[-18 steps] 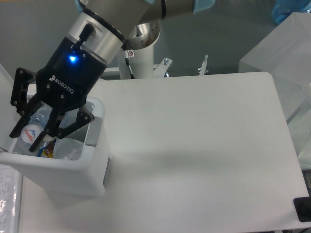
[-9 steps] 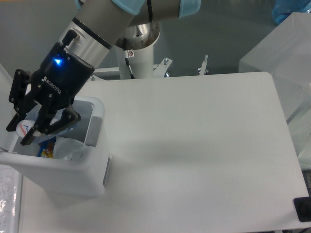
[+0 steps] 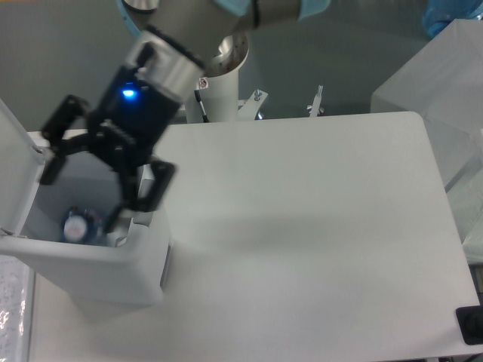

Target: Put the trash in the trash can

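Observation:
The trash can (image 3: pixel 98 268) is a white boxy bin at the table's left edge, with its flip lid (image 3: pixel 16 162) standing open on the left. Inside it lies the trash I can see: a crushed clear bluish bottle (image 3: pixel 80 225), its round end facing up. My gripper (image 3: pixel 84 197) hovers over the bin's opening, blurred by motion. It is open, with one finger (image 3: pixel 54 154) toward the lid, the other (image 3: pixel 142 197) near the bin's right rim, and nothing held between them. Part of the bin's inside is hidden by its front wall.
The arm's white base column (image 3: pixel 224 79) stands behind the table's far edge, beside two metal clamps (image 3: pixel 317 99). A large clear plastic box (image 3: pixel 441 90) sits off the right side. A dark object (image 3: pixel 472 326) is at the front right corner, and bubble wrap (image 3: pixel 11 313) at the front left.
The gripper has opened, moved down a little, turned and shifted right. The bottle that was between its fingers now lies lower, inside the bin.

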